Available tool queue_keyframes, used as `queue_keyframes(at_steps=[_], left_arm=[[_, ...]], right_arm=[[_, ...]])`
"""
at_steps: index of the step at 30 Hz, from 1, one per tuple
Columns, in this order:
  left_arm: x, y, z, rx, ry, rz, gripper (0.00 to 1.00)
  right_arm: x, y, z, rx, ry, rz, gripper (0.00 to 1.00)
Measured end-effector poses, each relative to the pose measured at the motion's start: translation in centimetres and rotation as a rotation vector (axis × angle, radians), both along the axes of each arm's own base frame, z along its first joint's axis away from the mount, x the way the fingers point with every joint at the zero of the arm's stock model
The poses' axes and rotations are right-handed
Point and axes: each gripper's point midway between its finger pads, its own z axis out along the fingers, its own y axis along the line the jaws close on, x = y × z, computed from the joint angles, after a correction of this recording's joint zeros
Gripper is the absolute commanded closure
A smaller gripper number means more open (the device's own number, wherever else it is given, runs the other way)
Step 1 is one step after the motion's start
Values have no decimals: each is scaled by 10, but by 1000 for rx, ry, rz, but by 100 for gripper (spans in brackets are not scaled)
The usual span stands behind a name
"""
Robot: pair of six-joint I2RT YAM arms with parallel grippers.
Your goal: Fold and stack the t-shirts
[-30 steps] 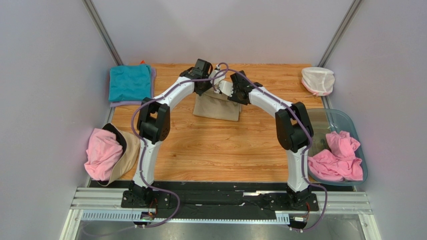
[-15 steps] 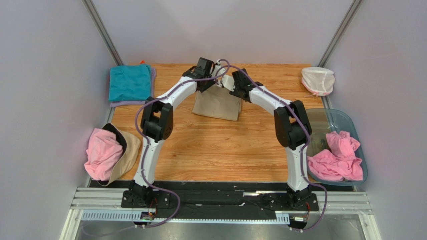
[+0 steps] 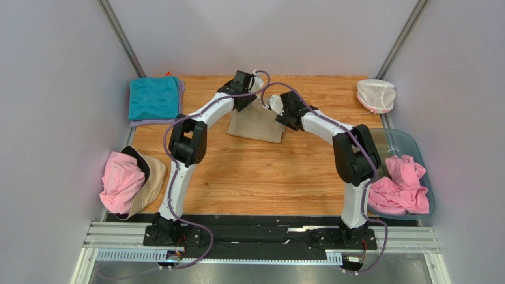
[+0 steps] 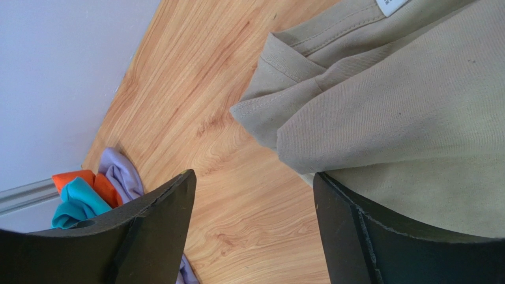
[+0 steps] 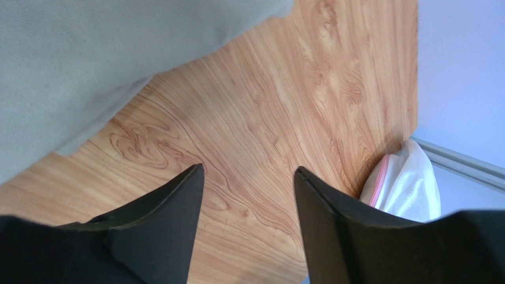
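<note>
Wood-grain tabletop [image 3: 255,171], grey-lilac walls [image 3: 53,89]; left fingers [image 4: 155,236] and right fingers [image 5: 157,236] apart, empty.

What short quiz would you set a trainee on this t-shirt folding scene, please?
1. True or false: the left gripper is clamped on the folded tan t-shirt.
2. Which garment lies uppermost at the far left corner of the table? A) teal t-shirt B) pink t-shirt C) tan t-shirt
3. Fill in: the crumpled pink t-shirts on the right lie in a clear ___.
Key: 1. false; its jaws stand open with nothing gripped between them. 2. A. 3. plastic tub.
</note>
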Motion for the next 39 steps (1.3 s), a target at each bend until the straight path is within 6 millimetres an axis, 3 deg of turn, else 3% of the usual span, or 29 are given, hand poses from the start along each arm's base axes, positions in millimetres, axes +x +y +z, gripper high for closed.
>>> queue_keyframes(at_steps=[1, 3, 7, 10, 16, 19, 25, 30, 34, 39], left_arm=[[0, 1, 0, -1, 0, 3, 14], [0, 3, 0, -4, 2, 11, 12], [-6, 7, 4, -8, 16, 18, 8], [-21, 14, 11, -6, 44, 18, 3], [-57, 23, 21, -77, 145, -26, 3], [-67, 27, 17, -137, 225, -60, 2], [-86, 35, 6, -305, 440, -127, 1], [-94, 35, 4, -399, 533, -158, 1], [-94, 19, 2, -449, 589, -205, 1], [-90, 4, -15, -493, 641, -234, 1]], right_arm=[[-2, 0, 5, 12, -9, -9, 26], [-5, -1, 17, 44, -30, -29, 18], [-8, -4, 36, 132, -64, -85, 11], [-9, -5, 44, 227, -68, -131, 7], [-20, -12, 38, 358, 8, -223, 2], [-25, -7, 40, 401, 51, -249, 1], [-5, 14, 59, 478, 40, -249, 0], [4, 24, 54, 487, 55, -250, 0], [16, 33, 44, 483, 72, -253, 0], [30, 42, 29, 478, 85, -252, 0]])
